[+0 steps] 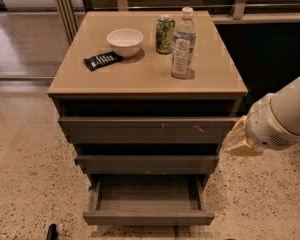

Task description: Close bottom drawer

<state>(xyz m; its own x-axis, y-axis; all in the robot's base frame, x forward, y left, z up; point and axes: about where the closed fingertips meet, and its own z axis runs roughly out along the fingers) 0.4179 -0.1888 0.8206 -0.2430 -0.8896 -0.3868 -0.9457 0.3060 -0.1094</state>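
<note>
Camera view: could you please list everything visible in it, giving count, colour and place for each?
cabinet top: one, tan, centre of view
bowl: one, white, rear left of the top
can: one, green, rear centre, beside the bottle
water bottle: one, clear with white cap, upright, right of the can
snack packet: one, dark, lying flat in front of the bowl
top drawer: one, grey-brown with pale scratches, widest
middle drawer: one, grey-brown, below it
bottom drawer: one, grey-brown, pulled out furthest, lowest
floor: speckled beige, around the cabinet
arm: one, white, right edge
gripper: one, beige, right of the drawers, level with the top two, touching nothing
</note>
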